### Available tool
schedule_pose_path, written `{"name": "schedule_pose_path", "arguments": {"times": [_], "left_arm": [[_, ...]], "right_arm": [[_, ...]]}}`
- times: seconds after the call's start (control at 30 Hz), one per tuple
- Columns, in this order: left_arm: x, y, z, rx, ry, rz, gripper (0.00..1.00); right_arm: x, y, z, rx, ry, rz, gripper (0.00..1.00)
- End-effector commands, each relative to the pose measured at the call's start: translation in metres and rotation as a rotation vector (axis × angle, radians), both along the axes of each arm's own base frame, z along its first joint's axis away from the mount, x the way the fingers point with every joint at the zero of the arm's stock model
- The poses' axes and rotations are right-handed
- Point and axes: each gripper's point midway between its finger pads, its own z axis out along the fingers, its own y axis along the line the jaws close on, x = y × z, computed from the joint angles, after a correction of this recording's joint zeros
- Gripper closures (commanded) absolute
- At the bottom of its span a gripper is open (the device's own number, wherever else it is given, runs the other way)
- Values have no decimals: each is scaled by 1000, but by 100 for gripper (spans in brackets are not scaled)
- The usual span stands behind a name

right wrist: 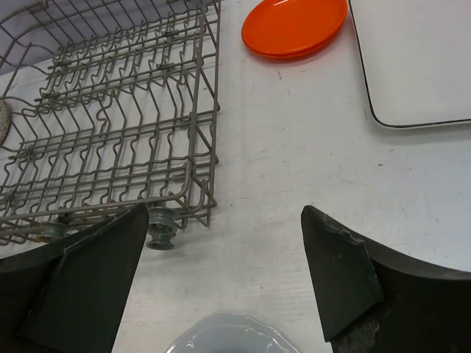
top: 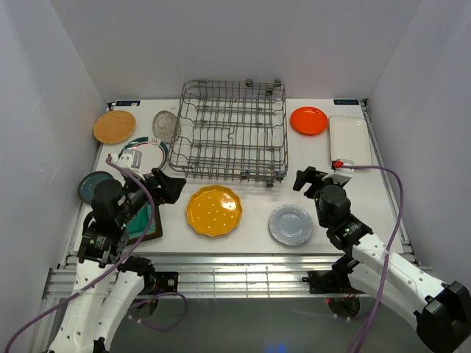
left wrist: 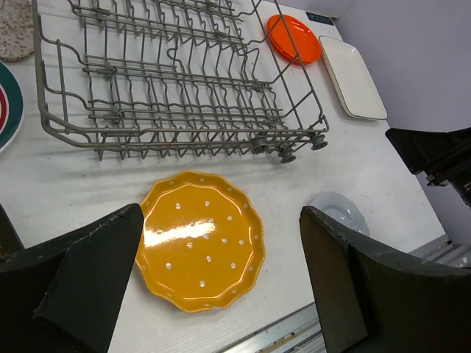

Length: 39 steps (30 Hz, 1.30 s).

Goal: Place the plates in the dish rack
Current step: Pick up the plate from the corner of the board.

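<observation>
The dish rack (top: 228,168) stands on the table (top: 250,197), and all nine plates lie flat outside it. Just in front of the rack is the yellow scalloped plate (top: 213,210), with the pale grey plate (top: 291,224) in front of the rack's right corner. To the rack's right are the orange-red plate (top: 309,120) and, beyond it, the white rectangular plate (top: 349,140). Just left of the rack is the speckled beige-grey plate (top: 166,126), with the wooden plate (top: 115,126) farther left. The white green-rimmed plate (top: 149,148) lies near the rack's front left corner. The dark teal plate (top: 90,185) and the square teal brown-rimmed plate (top: 145,220) lie farther left and forward, partly under the left arm.

The left gripper (top: 174,185) hovers in front of the rack's left corner, jaws spread wide and holding nothing. The right gripper (top: 307,176) hovers off the rack's front right corner, jaws likewise released.
</observation>
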Motion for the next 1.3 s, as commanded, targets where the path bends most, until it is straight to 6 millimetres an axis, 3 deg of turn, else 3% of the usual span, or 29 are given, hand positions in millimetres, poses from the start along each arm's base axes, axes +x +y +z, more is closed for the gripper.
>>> {"name": "schedule_pose_path", "arguments": {"times": [0.0, 0.67, 0.93, 1.17, 1.27], "left_arm": [[1, 1, 0, 3, -11, 3, 2], [1, 11, 2, -12, -9, 72, 2], [-7, 2, 10, -14, -57, 4, 2], [-9, 3, 14, -17, -66, 9, 2], [-10, 1, 14, -17, -67, -7, 2]], "right_arm": [[4, -1, 15, 29, -45, -25, 10], [0, -10, 11, 63, -37, -70, 10], [2, -15, 2, 114, -12, -106, 10], [8, -41, 3, 238, -7, -141, 10], [14, -58, -10, 286, 65, -193, 10]]}}
